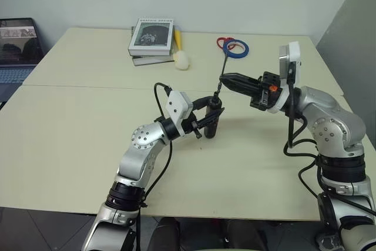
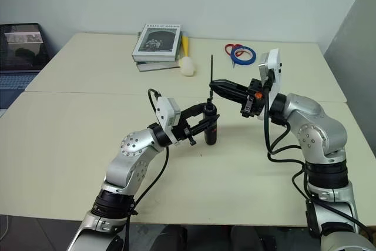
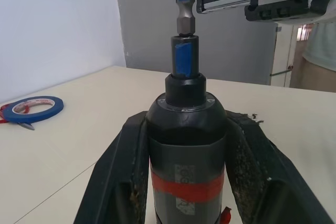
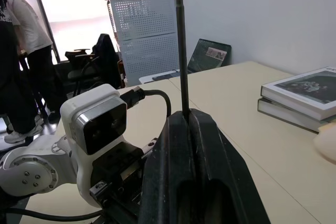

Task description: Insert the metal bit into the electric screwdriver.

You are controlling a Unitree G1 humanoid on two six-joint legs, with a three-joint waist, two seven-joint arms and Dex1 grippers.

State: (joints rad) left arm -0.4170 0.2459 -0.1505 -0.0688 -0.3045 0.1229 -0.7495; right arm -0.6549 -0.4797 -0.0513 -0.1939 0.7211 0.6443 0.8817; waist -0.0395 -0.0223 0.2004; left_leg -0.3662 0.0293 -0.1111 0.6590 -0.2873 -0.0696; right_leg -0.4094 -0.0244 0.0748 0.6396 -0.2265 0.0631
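Head stereo pair looks forward and down over the desk (image 1: 70,145), mid-range, both eyes sharing the whole desktop. Left wrist camera sits close behind the electric screwdriver (image 3: 187,145); right wrist camera close behind the metal bit (image 4: 181,51).

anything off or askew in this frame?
Nothing stands out. The left end effector holds the electric screwdriver upright; the right end effector pinches the metal bit vertical above its tip. Books, tape roll and scissors lie at the table's far side.
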